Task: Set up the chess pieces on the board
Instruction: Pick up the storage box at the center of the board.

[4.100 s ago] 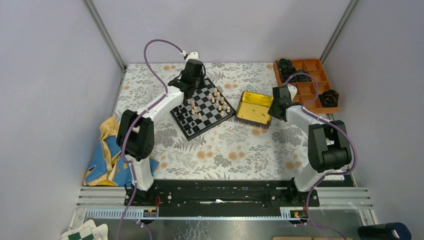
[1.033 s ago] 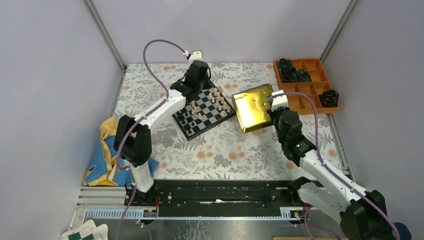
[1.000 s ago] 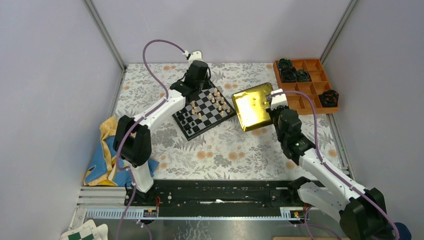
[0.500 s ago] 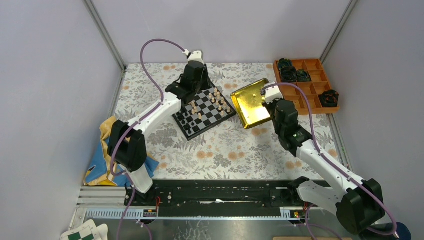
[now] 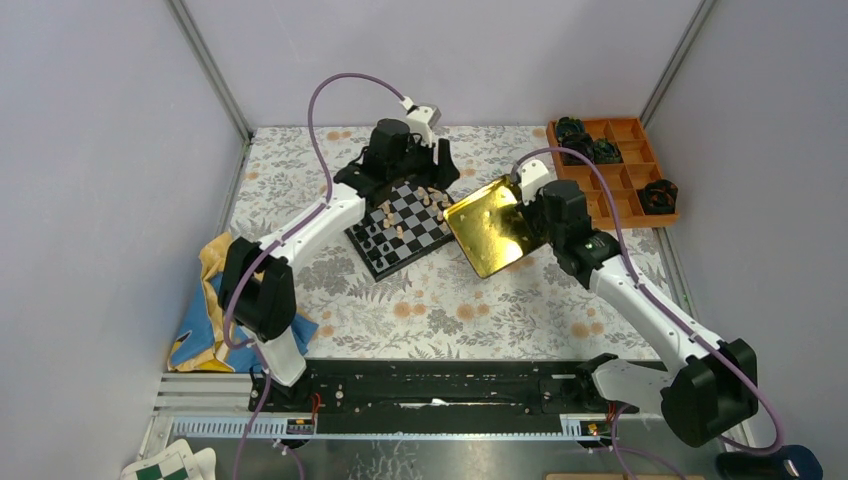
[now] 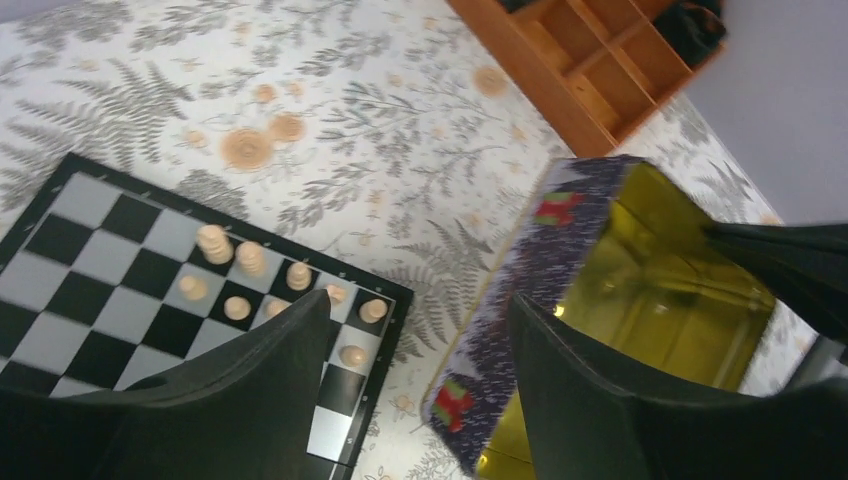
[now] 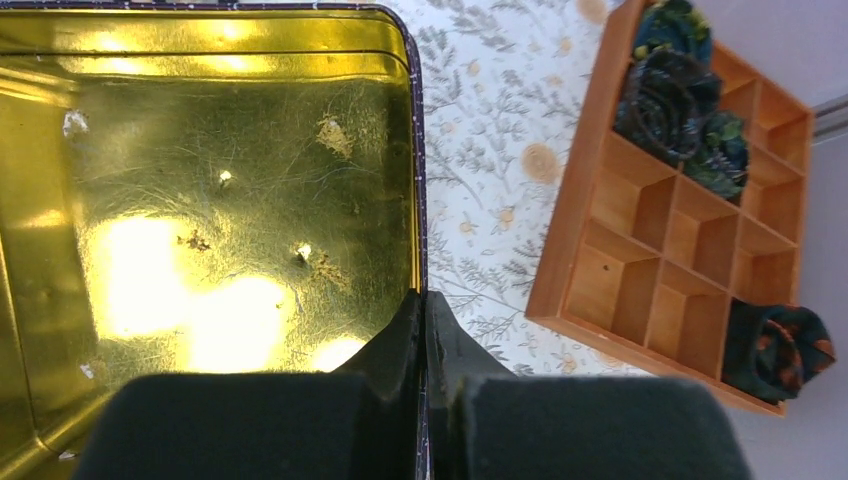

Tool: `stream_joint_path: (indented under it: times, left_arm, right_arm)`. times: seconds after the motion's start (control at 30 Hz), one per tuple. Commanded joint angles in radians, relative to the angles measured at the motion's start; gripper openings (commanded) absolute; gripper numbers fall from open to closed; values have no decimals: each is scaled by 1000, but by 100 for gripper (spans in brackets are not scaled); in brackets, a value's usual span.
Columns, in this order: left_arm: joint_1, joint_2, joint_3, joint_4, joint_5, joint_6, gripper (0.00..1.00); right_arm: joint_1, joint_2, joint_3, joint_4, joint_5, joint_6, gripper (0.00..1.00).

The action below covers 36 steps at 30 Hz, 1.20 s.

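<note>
right tool pinched shut on the gold tin rim; tin tipped, open face toward left tool, inside looks bare. left tool spread wide, empty. board flat under it, square so no long axis, skewed to the table edges. light chess pieces upright beneath its fingers. likely a handover: hold steady, firm rim pinch, left tool to the rim.

Left arm stretched far forward, pincer spread wide; right arm angled inward, pincer clamping shiny gold rectangular tin.
</note>
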Motion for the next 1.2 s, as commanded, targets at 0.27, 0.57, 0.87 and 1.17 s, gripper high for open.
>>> stream_joint_path:
  times: [0.27, 0.57, 0.87, 1.17]
  left_arm:
    - [-74, 26, 38, 20, 250, 171, 74]
    - [-152, 55, 79, -69, 110, 292, 69]
    - [-170, 90, 99, -84, -15, 312, 54]
    - [-208, 120, 111, -90, -118, 338, 28]
  right_arm:
    - [-5, 85, 146, -40, -121, 33, 0]
    - [-21, 108, 204, -59, -147, 8, 0]
    - [-32, 64, 190, -78, -175, 12, 0]
    - [-32, 18, 169, -87, -178, 24, 0]
